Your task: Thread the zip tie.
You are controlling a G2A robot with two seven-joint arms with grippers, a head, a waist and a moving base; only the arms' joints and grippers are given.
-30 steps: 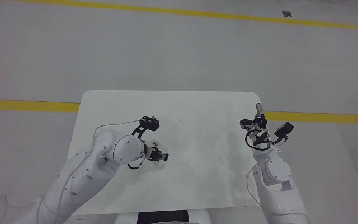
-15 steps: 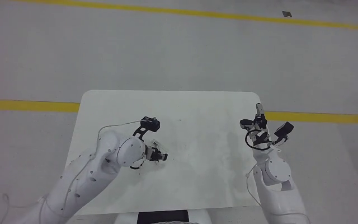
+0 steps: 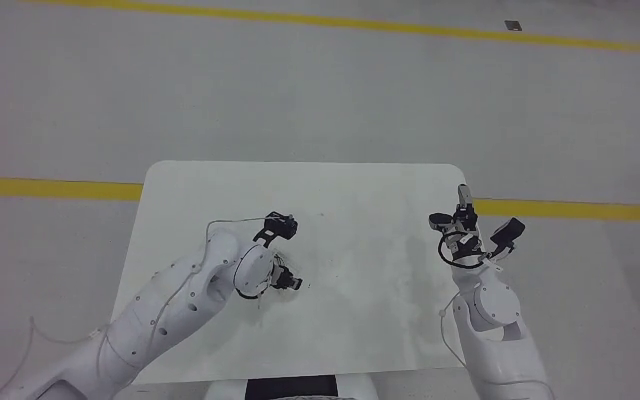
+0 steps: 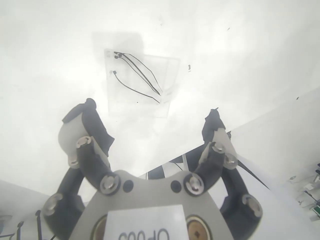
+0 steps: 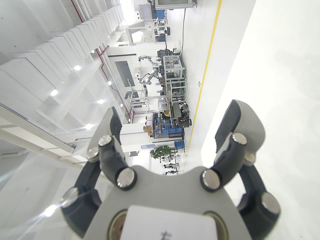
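A few black zip ties (image 4: 138,75) lie inside a flat clear bag (image 4: 171,76) on the white table (image 3: 350,200). My left gripper (image 4: 150,119) hovers just short of the bag, open, with nothing between its taped fingertips (image 4: 86,116). From above, the left gripper (image 3: 289,281) sits left of the table's middle. My right gripper (image 3: 456,214) is raised at the table's right edge. It points away toward the room and stands open and empty, as the right wrist view shows (image 5: 172,122).
A small black scrap (image 4: 189,68) lies on the table just beside the bag. The table's edge (image 4: 252,123) runs close to the left gripper's far finger. Yellow floor lines (image 3: 560,208) pass behind the table.
The left arm has shifted a little to the right and forward over the table, its gripper still open. The right arm has stayed put.
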